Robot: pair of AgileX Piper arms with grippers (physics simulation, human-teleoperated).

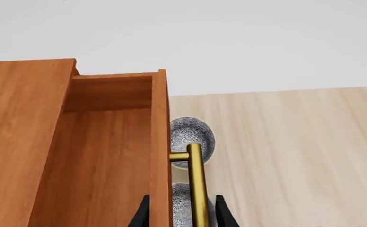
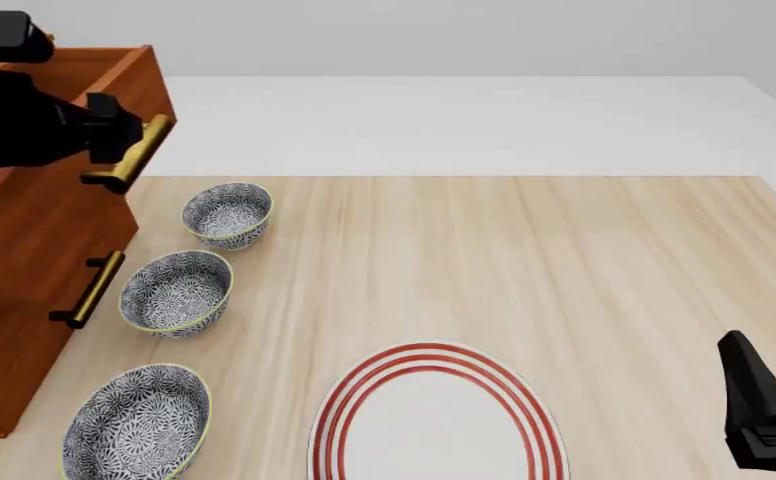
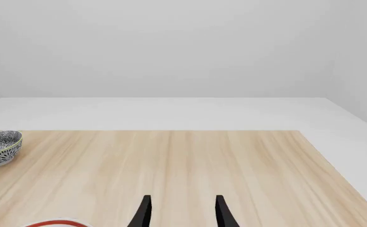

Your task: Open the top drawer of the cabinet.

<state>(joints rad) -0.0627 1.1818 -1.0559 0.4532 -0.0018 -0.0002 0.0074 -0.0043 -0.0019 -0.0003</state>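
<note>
Top drawer (image 1: 108,156) pulled out, left gripper (image 1: 181,213) straddling brass handle (image 1: 196,184); right gripper (image 3: 181,213) apart over light wood table (image 2: 562,270), grey walls.

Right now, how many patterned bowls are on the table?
3, in a line beside the cabinet: the far bowl below the top drawer's handle, the middle bowl, the near bowl left of the red-ringed plate. None looks hidden.

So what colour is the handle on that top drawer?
Brass gold: the handle on the top drawer shows best in the left wrist view, between the left gripper fingers.
</note>
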